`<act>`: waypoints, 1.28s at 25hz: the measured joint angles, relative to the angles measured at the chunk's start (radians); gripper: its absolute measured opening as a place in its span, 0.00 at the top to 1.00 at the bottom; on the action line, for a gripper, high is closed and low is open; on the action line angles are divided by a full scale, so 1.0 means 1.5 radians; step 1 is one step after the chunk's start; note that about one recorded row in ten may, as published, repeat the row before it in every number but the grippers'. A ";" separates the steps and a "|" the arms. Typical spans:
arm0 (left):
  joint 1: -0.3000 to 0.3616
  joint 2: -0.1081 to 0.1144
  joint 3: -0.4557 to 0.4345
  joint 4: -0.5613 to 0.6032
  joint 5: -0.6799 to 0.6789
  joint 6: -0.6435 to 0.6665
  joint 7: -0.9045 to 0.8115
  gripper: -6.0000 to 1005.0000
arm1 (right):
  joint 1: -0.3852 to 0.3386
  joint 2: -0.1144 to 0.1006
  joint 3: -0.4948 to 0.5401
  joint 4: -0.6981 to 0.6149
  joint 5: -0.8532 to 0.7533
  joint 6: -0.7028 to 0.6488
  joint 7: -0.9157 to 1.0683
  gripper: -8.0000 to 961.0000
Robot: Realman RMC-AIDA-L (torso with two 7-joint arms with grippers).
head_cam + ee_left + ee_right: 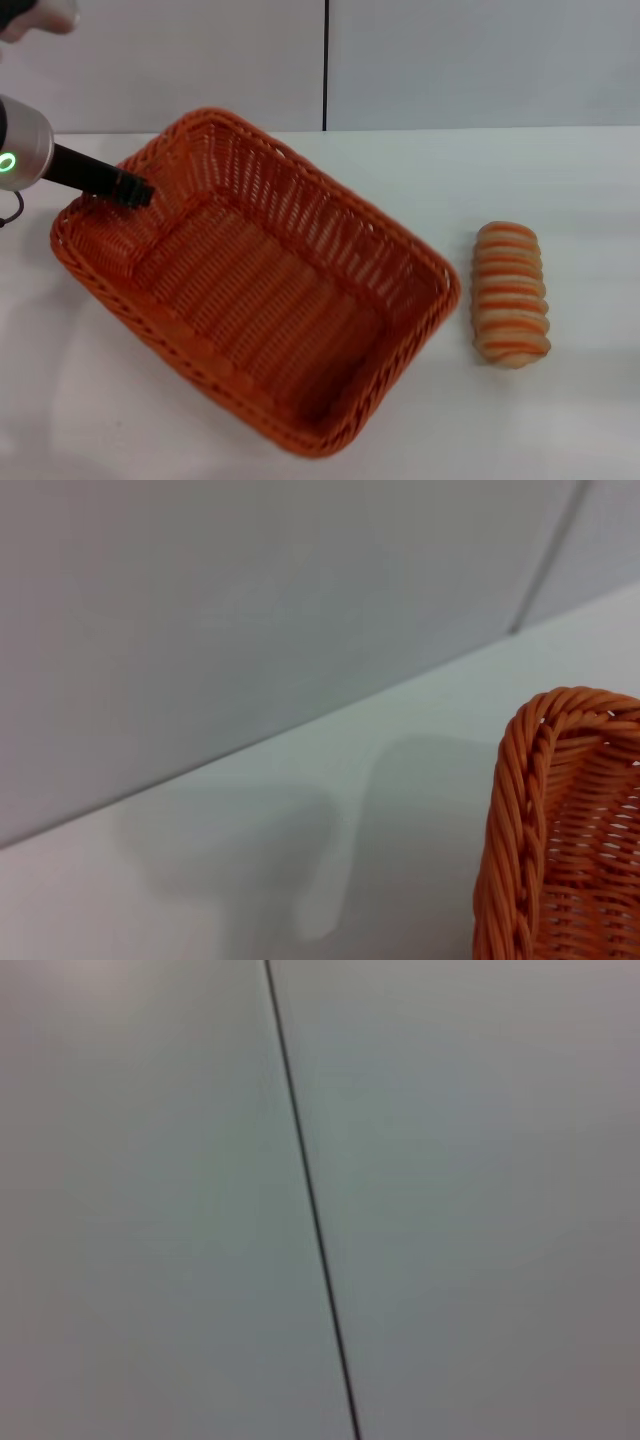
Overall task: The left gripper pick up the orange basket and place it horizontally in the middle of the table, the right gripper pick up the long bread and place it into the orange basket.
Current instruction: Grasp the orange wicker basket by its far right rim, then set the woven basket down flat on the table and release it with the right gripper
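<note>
The left gripper (135,190) reaches in from the table's (560,200) left edge, its black tip at the short end wall of the orange basket (260,285), near the far-left corner; whether its jaws clamp the wicker or stand apart cannot be told. The basket lies diagonally across the table's left and middle part, its near corner close to the front edge. The long bread (511,293) rests just beside the basket's right end, toward the right edge, apart from it. The right gripper is out of view.

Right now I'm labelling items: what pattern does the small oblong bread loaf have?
Cream with orange-brown crosswise stripes on the small oblong bread loaf, clearest in the head view.
</note>
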 joint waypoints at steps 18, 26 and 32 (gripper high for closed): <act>0.114 -0.007 -0.121 0.005 -0.082 -0.002 -0.055 0.81 | 0.089 -0.063 -0.029 -0.029 -0.023 0.088 0.014 0.45; 0.184 -0.007 -0.062 0.045 -0.170 0.001 -0.055 0.83 | 0.104 -0.064 -0.034 -0.024 -0.024 0.097 0.012 0.45; 0.227 -0.007 -0.057 0.064 -0.215 -0.011 -0.054 0.84 | 0.105 -0.058 -0.036 -0.024 -0.024 0.094 0.012 0.45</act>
